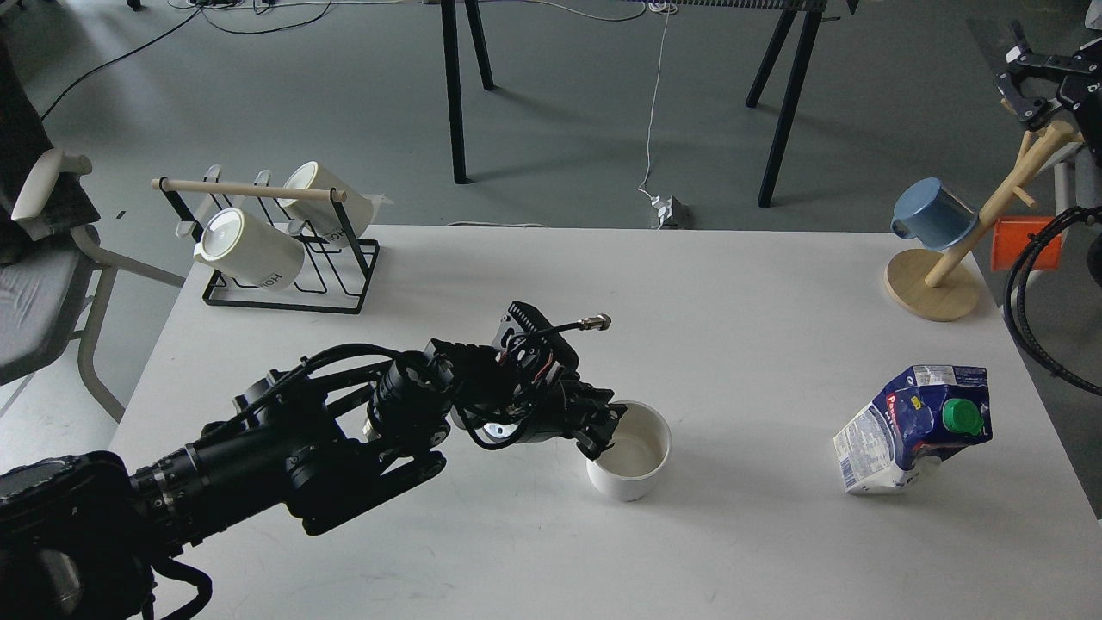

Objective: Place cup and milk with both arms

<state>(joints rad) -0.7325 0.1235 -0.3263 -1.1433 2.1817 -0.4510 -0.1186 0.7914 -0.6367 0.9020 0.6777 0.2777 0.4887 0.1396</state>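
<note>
The left pincer (603, 430) is at the near-left rim of the cup (630, 461), one finger seemingly dipping inside; whether it pinches the wall, I cannot tell. The cup stands mid-tabletop (732, 284), the milk (913, 428) well apart to its right. The right pincer (1029, 82) hangs open, far off. Best seat the fingers squarely over the rim, then lift straight

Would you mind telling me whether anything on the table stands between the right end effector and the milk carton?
The mug tree does. The right end effector hangs at the upper right above the wooden mug tree, and the milk carton stands alone nearer the front edge, with bare table around it.
</note>
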